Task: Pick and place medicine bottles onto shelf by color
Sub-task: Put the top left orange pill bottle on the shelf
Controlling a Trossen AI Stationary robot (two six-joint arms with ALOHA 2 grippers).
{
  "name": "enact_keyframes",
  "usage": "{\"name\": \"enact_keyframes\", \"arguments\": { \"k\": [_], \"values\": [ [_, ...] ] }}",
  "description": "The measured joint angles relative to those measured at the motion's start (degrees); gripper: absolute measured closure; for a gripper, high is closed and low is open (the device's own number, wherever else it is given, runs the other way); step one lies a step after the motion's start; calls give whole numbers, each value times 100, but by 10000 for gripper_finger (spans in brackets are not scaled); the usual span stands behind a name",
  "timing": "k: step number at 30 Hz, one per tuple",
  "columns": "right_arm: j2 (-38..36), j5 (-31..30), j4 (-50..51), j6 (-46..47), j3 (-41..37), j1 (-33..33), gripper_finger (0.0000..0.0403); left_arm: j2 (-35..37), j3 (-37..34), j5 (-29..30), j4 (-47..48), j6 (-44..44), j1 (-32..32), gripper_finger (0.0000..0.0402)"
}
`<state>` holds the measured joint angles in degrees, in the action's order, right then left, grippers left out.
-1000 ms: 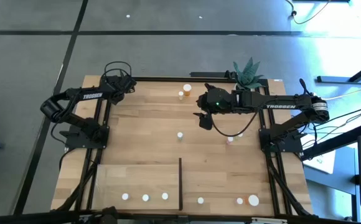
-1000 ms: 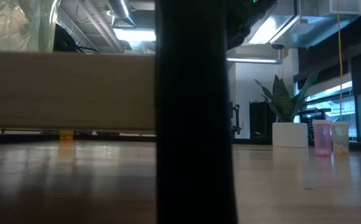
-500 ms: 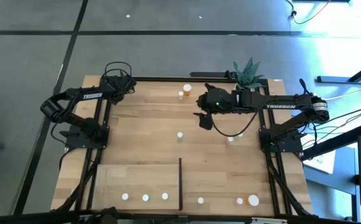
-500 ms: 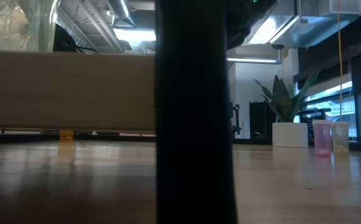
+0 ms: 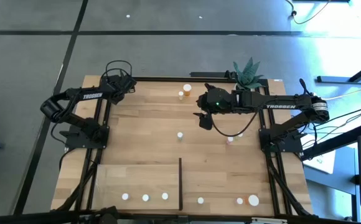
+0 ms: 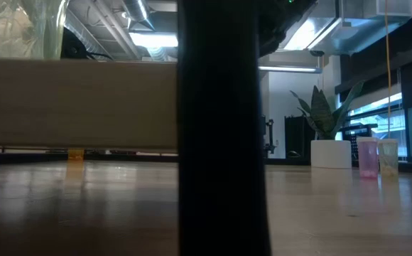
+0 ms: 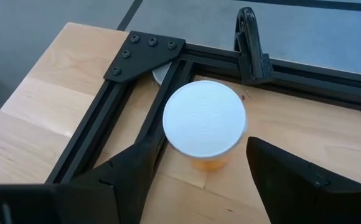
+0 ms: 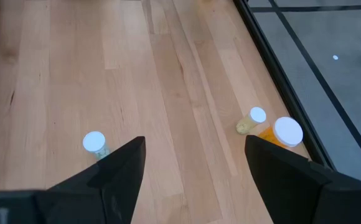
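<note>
At the table's far left corner an orange medicine bottle (image 7: 213, 163) with a round white cap (image 7: 204, 119) stands on the wood inside the black frame. My left gripper (image 7: 202, 146) (image 5: 128, 84) is open, one finger on each side of it. My right gripper (image 8: 194, 144) (image 5: 204, 119) hangs open over the table's middle, holding nothing. Beyond it stand a small bottle (image 8: 94, 142), a greenish one (image 8: 253, 119) and a larger orange one (image 8: 284, 132). Three bottles (image 5: 145, 198) stand on the pale shelf (image 5: 137, 177). My left gripper comes slanting down from above, its fingers beside the cap's two sides. One fingertip (image 7: 150, 148) lies right at the cap's edge; whether it touches, I cannot tell. A narrow gap shows by the other fingertip (image 7: 258, 149). The bottle stands on the table.
The shelf's black upright strip (image 5: 180, 183) fills the low view's middle (image 6: 224, 128). Three more bottles (image 5: 239, 201) stand near the front edge right of it, and others (image 5: 230, 139) at mid-table. A potted plant (image 5: 249, 71) stands at the far edge. Black rails (image 7: 137, 99) hem in the corner.
</note>
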<state>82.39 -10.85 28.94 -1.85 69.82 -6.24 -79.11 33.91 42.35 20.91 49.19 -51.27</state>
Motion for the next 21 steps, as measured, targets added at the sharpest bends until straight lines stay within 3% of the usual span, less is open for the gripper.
{"name": "enact_keyframes", "arguments": {
  "k": [21],
  "values": [
    [0, -1, 1, 1, 0, -1, 125, -288, 0, 237, -39, 19, 0, 155]
  ]
}}
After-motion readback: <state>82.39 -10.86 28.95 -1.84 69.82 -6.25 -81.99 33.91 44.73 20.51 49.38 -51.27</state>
